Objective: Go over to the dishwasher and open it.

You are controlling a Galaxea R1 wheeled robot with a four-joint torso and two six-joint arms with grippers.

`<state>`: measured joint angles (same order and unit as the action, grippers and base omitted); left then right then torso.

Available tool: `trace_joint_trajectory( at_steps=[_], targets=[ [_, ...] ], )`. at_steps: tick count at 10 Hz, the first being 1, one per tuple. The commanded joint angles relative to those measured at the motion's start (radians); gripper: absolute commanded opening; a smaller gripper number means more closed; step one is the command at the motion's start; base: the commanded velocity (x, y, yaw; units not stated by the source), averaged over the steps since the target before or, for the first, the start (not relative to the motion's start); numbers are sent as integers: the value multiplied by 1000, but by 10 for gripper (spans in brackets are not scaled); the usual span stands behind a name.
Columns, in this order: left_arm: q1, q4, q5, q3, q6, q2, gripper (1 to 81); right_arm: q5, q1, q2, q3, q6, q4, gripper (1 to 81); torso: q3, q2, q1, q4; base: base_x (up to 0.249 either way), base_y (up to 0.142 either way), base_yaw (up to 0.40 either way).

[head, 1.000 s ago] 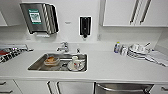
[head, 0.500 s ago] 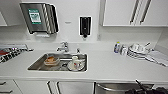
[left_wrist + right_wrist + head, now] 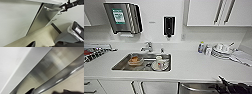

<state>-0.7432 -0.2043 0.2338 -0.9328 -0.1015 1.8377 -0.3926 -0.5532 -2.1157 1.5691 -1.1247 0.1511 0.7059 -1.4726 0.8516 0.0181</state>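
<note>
Right wrist view: end effector (image 3: 43, 90) at dishwasher (image 3: 50, 70) handle (image 3: 60, 78).

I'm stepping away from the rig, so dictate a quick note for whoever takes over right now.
Right gripper: at the dishwasher's bar handle; I cannot tell whether it is open or shut.
Left gripper: hangs low beside the cabinets, holding nothing that shows; open or shut unclear.
Dishwasher: under the counter, to the right of the sink. Its steel door looks shut.
Done: the robot stands at the dishwasher, with its right arm at the handle.
Left: grip the handle and pull the door open.
</note>
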Motion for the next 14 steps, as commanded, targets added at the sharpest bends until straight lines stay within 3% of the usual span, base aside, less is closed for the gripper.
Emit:
trace_joint_trajectory(
  at_steps=[1,10,14],
  targets=[
    [80,-6,24,18,6,-14,811,-23,155,40,18,-6,-1,811,0,0,0,0,0,0,0],
    [80,-7,36,17,8,-18,811,-6,46,-31,155,-4,13,811,1,0,0,0,0,0,0],
    [69,-7,41,12,8,-18,811,17,2,-126,244,-1,13,811,1,0,0,0,0,0,0]
  ],
)
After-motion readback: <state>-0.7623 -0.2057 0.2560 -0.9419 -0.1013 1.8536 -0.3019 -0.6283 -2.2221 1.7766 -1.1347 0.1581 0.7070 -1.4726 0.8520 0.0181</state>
